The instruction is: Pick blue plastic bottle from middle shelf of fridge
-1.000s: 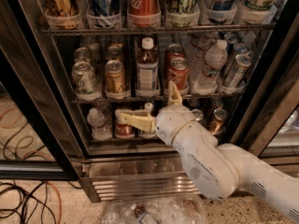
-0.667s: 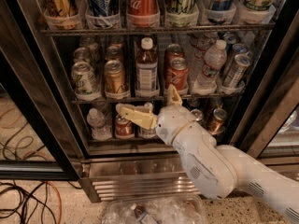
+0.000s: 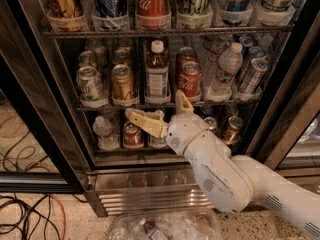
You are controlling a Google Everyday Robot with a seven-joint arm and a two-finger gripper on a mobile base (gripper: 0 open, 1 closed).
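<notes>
a: where's the blue plastic bottle (image 3: pixel 157 74)?
b: upright at the centre of the middle shelf (image 3: pixel 107 107) of the fridge (image 3: pixel 150 194), white cap up, seated in a clear holder (image 3: pixel 158 100) that likely keeps it from tipping. a gold can (image 3: pixel 123 81) stands just left, red cans (image 3: pixel 189 79) just right.
a: and the hand (image 3: pixel 155 106)?
b: at the fridge front, just below that shelf's rail, spread wide and gripping nothing. one finger points left, the other up toward the front red can's base.
a: why so wide?
b: my guess: to fit round the bottle's body. it must rise above the rail first, or it may knock the cans.
</notes>
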